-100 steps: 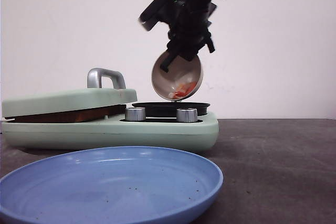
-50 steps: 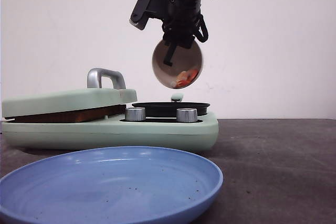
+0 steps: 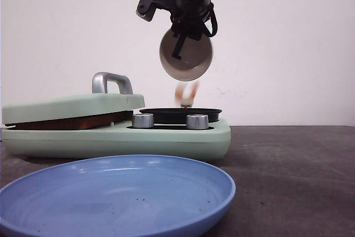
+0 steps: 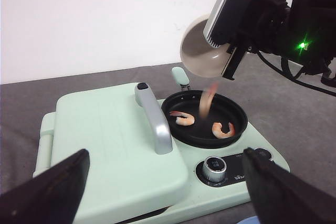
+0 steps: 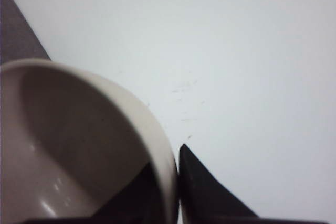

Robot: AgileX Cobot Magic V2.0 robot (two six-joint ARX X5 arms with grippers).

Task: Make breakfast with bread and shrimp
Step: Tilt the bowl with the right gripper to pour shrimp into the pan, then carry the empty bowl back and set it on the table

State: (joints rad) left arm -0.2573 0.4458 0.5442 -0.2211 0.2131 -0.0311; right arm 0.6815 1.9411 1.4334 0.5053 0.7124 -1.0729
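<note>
Under closed lid [image 3: 72, 106]: bread [image 3: 75, 121] mostly hidden; falling shrimp [image 3: 186, 94] blurred.

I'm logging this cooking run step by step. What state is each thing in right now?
Bowl: tipped over the pan, emptied, clamped at its rim by the right gripper.
Shrimp: one falling, two lying in the round pan.
Sandwich press lid: shut.
Blue plate: holds no food.
Left gripper: open, holding nothing.

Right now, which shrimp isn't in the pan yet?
The blurry shrimp falling from the tipped bowl. The other two shrimp already lie curled in the black pan.
</note>
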